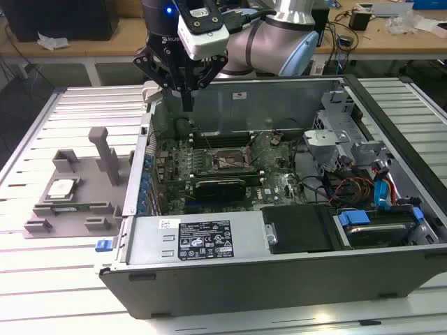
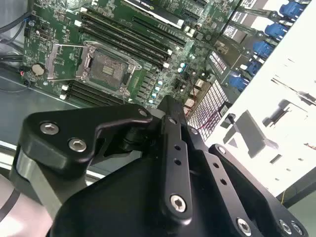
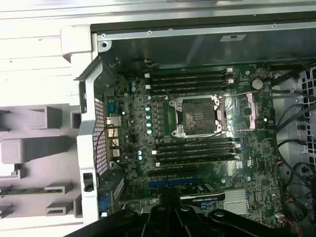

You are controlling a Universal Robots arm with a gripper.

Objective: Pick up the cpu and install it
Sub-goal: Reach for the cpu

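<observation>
Exterior view first: the cpu (image 1: pixel 61 188) is sitting flat on the grey parts tray (image 1: pixel 70 222), outside the computer case (image 1: pixel 279 279) on the exterior view's left, and nothing is touching it. The gripper (image 1: pixel 187 103) hangs over the case's back corner, well apart from the chip, with its fingers pressed together and nothing between them. I count one cpu, one gripper, one case.

Second wrist view: you look down past the gripper (image 2: pixel 170 104) at the motherboard, and the one socket (image 2: pixel 106 66) looks empty, its contact field bare.

First wrist view: same socket (image 3: pixel 197 116) with its metal frame (image 3: pixel 246 111) flipped open beside it, plus one long black card (image 3: pixel 200 196) near the fingertips.

My guess on handling: the chip is light, stiff and slick on top, with a fragile underside. So pinch it by two opposite edges and keep it level.
</observation>
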